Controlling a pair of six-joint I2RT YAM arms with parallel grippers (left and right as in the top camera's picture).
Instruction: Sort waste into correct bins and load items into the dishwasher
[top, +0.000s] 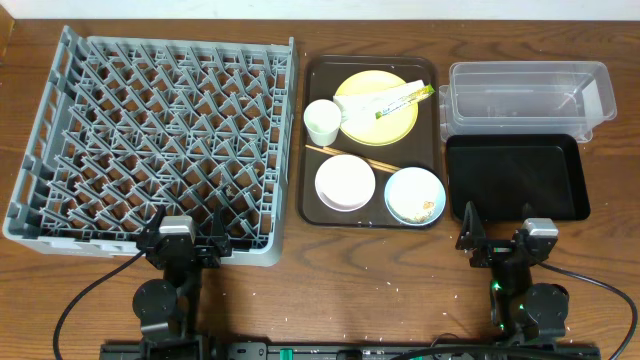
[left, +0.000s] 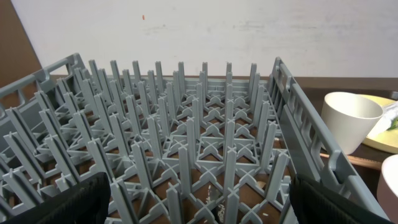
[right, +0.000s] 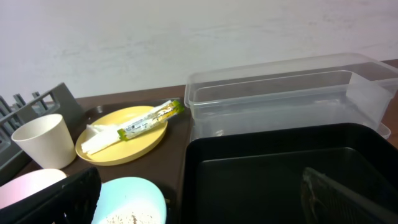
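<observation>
Left pincer: fingers apart, empty, at near edge of grey dish rack. Right pincer: fingers apart, empty, near black tray. Yellow plate carrying chopstick sleeve, white cup, white bowl, blue bowl and chopsticks sit on brown tray

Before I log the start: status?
Left end effector and right end effector open, empty. Plate, cup, white bowl, blue bowl on brown tray; rack bare. Nothing blocking.
</observation>
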